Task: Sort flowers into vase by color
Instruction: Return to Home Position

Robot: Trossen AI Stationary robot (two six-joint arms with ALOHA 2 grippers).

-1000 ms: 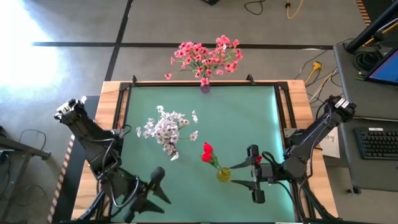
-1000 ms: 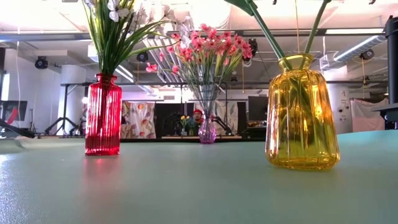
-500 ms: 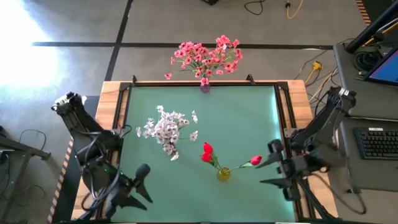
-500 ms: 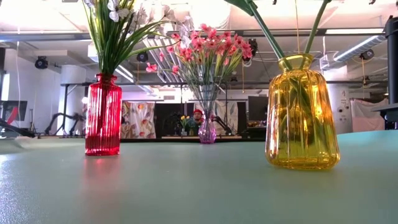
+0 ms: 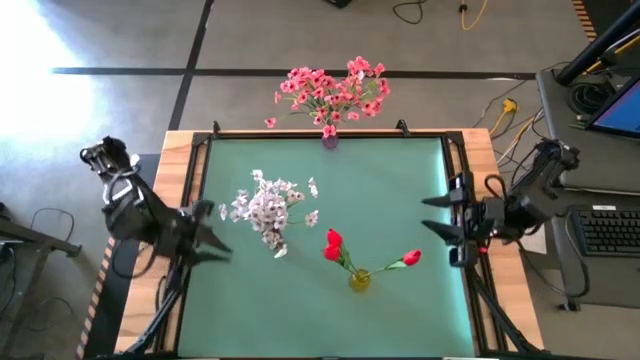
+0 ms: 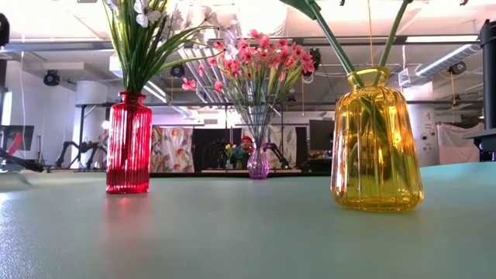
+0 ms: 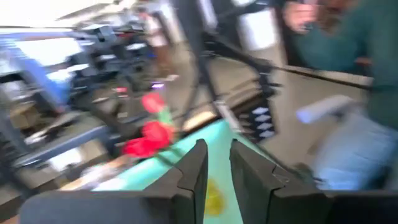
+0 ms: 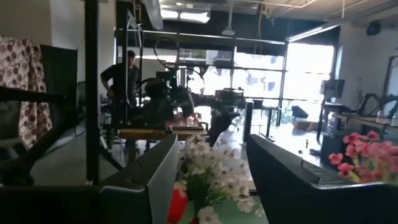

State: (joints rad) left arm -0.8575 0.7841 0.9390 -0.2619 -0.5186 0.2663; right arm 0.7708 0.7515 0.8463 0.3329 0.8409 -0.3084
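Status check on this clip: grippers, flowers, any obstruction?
Both open, empty: left gripper at table's left edge, right gripper at right edge. White flowers in red vase, pink flowers in purple vase, red buds in yellow vase. No loose stems seen.

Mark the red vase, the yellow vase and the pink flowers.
red vase (image 6: pixel 129 147): low view, middle of its ribbed body.
yellow vase (image 6: pixel 377 147): low view, middle of its glass body.
pink flowers (image 5: pixel 330 90): high view, centre of the blossom cluster.
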